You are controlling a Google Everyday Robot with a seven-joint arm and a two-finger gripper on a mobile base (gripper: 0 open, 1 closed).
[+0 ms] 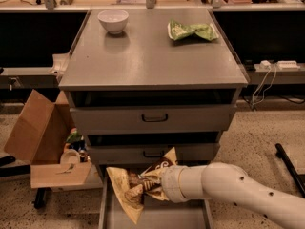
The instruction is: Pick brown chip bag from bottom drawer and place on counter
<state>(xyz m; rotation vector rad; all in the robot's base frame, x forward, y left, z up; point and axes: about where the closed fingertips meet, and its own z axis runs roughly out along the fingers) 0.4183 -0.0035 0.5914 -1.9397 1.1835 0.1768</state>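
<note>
The brown chip bag [125,191] is crumpled and held just above the open bottom drawer [157,217], in front of the middle drawer. My gripper [151,185] is shut on the bag's right side, at the end of the white arm reaching in from the lower right. Its fingers are mostly buried in the bag. The counter [147,56] is the grey top of the cabinet, well above the gripper.
A white bowl [113,20] stands at the counter's back left and a green chip bag [190,30] at its back right. Two closed drawers with black handles [153,118] sit above the bag. An open cardboard box [35,132] stands on the floor at the left.
</note>
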